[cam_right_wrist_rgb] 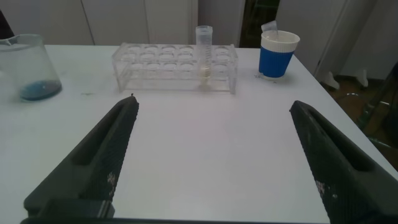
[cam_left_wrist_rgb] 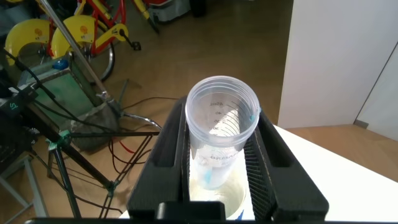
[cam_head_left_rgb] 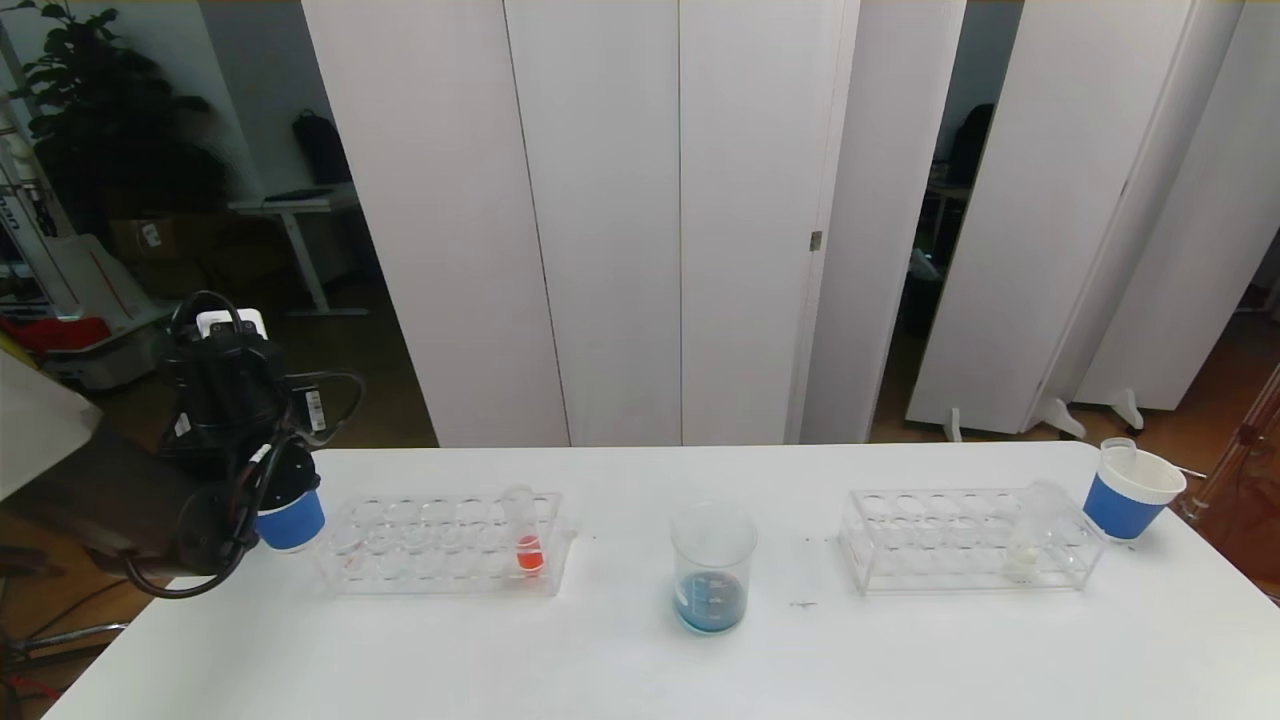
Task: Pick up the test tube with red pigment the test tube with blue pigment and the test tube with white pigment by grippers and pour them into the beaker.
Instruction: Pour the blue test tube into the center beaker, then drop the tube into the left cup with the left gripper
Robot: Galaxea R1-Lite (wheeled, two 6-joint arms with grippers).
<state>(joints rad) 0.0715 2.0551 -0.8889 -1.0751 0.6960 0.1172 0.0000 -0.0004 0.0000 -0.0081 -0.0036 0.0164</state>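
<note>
- The white table carried two clear racks, the left rack and the right rack, with the beaker standing between them; a shallow blue pool lay in its bottom, which suggested the blue pour was already done.
- The left gripper hung above the blue-sleeved cup at the table's left edge; its jaws were closed on the test tube with blue pigment, held mouth-up with only a faint blue trace at its bottom; the cup's white rim showed directly beneath the tube, so the likely next move was a straight drop into it.
- The right gripper was out of the head view; its wrist camera showed the jaws spread wide and empty above the table's near side.
- The test tube with white pigment stood upright in the right rack, straight ahead of those open jaws, its long axis vertical; the right arm was plainly the nearer one to it; a second blue-sleeved cup sat just beyond the rack's end.
- The test tube with red pigment stood upright in the left rack, nearer the left arm.
</note>
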